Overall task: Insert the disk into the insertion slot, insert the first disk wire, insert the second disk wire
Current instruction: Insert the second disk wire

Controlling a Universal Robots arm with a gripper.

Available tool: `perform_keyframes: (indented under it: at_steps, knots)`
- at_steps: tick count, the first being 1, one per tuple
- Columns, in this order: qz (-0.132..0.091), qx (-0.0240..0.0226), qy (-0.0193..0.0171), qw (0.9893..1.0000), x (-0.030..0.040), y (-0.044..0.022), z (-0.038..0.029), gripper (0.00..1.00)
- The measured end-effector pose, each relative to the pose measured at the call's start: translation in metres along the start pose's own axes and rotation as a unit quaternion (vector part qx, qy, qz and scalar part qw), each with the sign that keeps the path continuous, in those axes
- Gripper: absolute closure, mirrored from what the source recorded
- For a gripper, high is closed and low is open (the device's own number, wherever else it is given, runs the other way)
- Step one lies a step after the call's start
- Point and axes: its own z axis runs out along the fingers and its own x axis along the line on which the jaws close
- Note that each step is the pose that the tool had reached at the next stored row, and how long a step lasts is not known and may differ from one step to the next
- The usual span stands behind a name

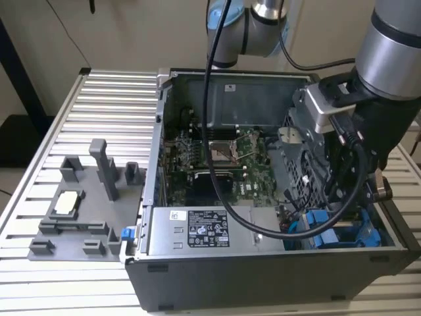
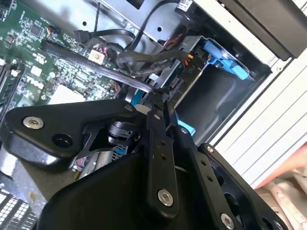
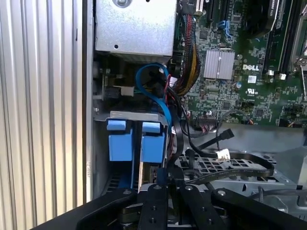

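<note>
The end effector (image 2: 160,103), fingers nearly closed, pinches a black wire (image 2: 144,64).

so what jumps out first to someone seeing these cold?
The open computer case on the slatted table, its green motherboard bare. The arm reaches into the end at the exterior view's right, where bright blue drive carriers sit among tangled cables; in the first wrist view the pincer is just beside them. A grey fixture tray sits at the exterior view's left.
</note>
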Motion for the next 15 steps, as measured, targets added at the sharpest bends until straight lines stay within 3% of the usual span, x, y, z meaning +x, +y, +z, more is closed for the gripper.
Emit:
perform_keyframes:
  at_steps: [3,5,7,9,15]
  knots:
    - [0.006,0.0005,-0.0052,1.0,0.0004,0.0001,0.0012,0.84]
    - [0.007,-0.0005,-0.0054,1.0,0.002,-0.0006,0.0012,0.84]
    - [0.007,-0.0049,-0.0056,0.9999,0.0047,-0.0018,0.0013,0.84]
    - [0.007,-0.0117,-0.006,0.9999,0.0074,-0.0035,0.0015,0.84]
    - [0.009,-0.0383,-0.0075,0.9992,0.0162,-0.0098,0.0022,0.84]
